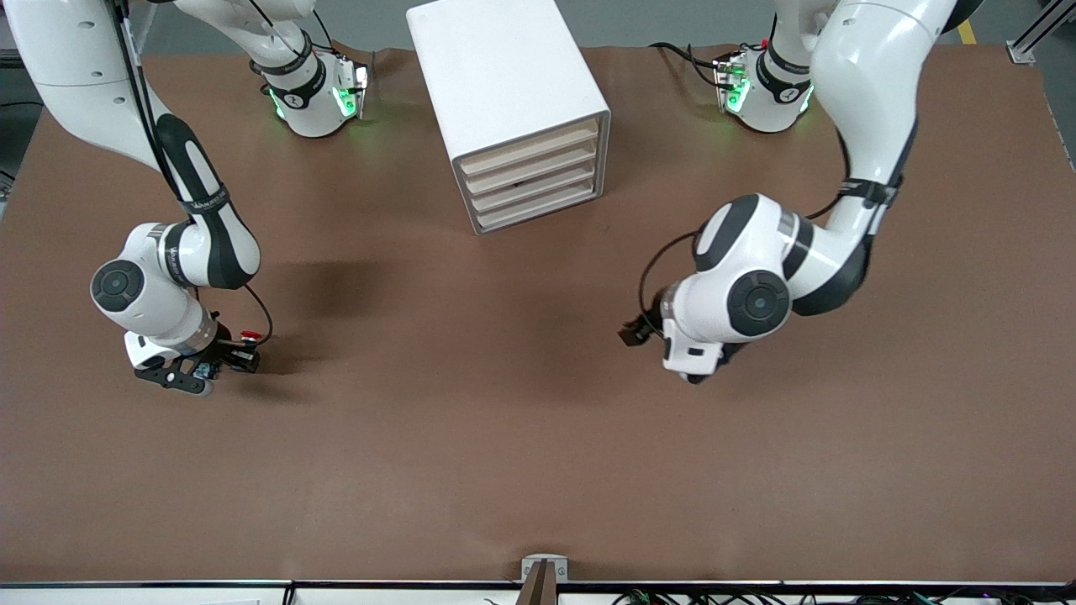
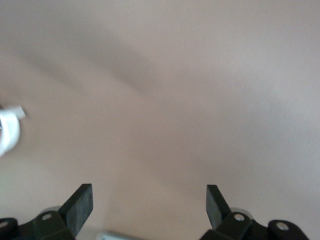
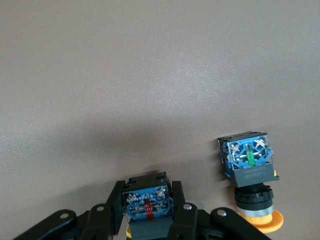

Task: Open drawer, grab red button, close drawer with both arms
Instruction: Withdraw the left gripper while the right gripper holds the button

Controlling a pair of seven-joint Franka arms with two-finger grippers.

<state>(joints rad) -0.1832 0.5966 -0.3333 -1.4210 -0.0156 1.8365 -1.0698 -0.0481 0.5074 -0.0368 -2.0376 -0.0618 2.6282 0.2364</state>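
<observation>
Brown table [image 1: 521,437] with white cabinet [image 1: 508,101], all drawers [image 1: 531,178] look shut. Right tool [image 3: 150,207] clamped on the button [image 3: 148,205], low at the right arm's end, beside an orange-capped button [image 3: 252,182]. Left tool [image 2: 150,207] spread apart, empty, moving fast. Task looks nearly finished.

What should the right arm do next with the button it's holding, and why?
Probably ease down and open its fingers. The right gripper is shut on the blue-based button, low over the table beside the orange-capped button, and all four drawers of the cabinet look closed. The left gripper moves quickly, open, over the table.
</observation>
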